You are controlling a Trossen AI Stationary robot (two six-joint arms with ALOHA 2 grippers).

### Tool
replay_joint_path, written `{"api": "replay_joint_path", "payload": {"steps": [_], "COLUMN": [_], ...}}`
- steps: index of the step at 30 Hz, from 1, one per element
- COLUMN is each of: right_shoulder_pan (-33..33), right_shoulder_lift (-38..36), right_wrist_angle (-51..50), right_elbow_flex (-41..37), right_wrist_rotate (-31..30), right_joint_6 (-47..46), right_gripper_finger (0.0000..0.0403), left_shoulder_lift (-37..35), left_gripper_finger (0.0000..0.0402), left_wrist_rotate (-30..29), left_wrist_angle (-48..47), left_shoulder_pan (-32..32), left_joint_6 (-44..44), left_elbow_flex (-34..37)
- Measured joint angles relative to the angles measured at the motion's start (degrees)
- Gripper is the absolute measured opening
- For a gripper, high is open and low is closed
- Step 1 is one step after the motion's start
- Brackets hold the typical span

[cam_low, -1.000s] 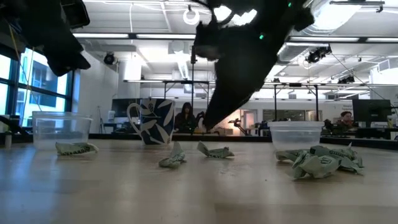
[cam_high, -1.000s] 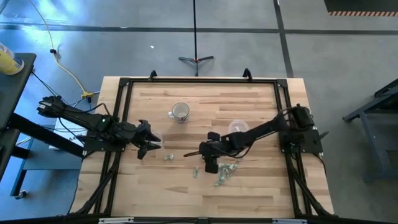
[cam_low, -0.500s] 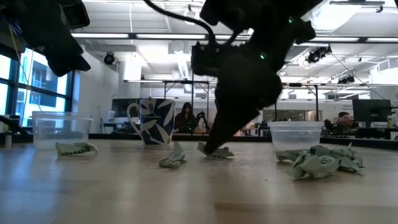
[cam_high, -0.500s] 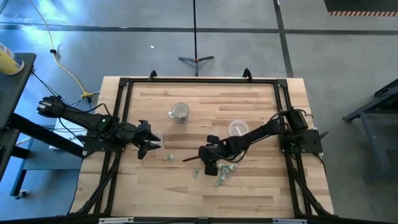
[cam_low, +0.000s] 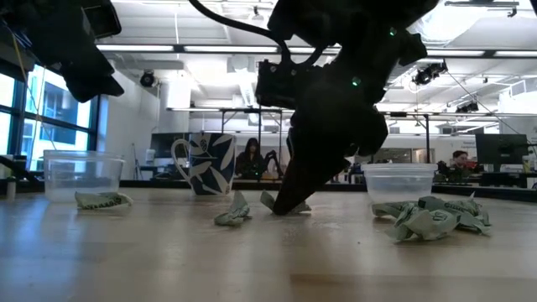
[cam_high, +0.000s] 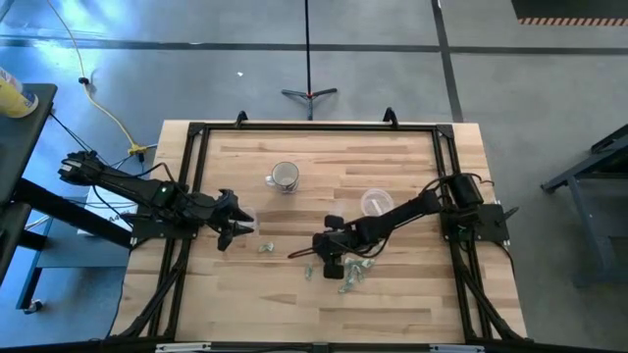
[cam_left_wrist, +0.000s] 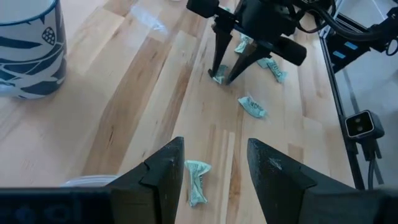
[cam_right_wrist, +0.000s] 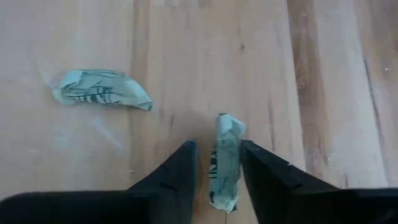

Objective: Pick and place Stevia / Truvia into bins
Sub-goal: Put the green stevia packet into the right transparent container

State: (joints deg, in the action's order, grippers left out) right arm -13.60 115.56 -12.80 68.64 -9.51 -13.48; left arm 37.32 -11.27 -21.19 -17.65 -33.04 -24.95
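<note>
right gripper (cam_right_wrist: 216, 163) is down at the table (cam_high: 392, 304), jaws a little apart astride a crumpled packet (cam_right_wrist: 225, 162) lying on the wood. another packet (cam_right_wrist: 102, 91) lies near. left gripper (cam_high: 235, 233) hangs open over the left cup (cam_low: 82, 174).

Pale green-and-white sweetener packets (cam_right_wrist: 226, 163) on a light wood-grain surface (cam_high: 392, 157); white mug (cam_left_wrist: 28, 46) with navy leaf pattern.
</note>
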Motion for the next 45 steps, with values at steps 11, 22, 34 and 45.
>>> {"api": "replay_joint_path", "payload": {"steps": [11,22,34,45], "right_shoulder_pan": [1.8,4.9,8.0,8.5], "right_shoulder_lift": [0.0,-2.7,-3.3,-5.4], "right_wrist_angle": [0.9,4.1,1.9,-12.1], "right_elbow_flex": [-0.1,-0.2,5.3,11.6], "right_wrist_rotate": [2.5,0.9,1.0,3.0], "right_joint_6": [-6.7,-10.5,-9.0,-7.9], "right_gripper_finger": [0.0007,0.0003,0.0002,0.0001], "left_shoulder_lift": [0.0,0.0,0.0,0.0], "left_gripper_finger": [0.0211,0.0211,0.0211,0.0211], "left_wrist_rotate": [-0.5,-1.1,0.1,1.4], "left_wrist_angle": [0.0,0.7,0.3,-0.4], "left_shoulder_pan": [0.0,0.0,0.0,0.0], "left_joint_6": [0.0,-0.4,-5.0,-4.9], "left_elbow_flex": [0.0,0.0,0.0,0.0]}}
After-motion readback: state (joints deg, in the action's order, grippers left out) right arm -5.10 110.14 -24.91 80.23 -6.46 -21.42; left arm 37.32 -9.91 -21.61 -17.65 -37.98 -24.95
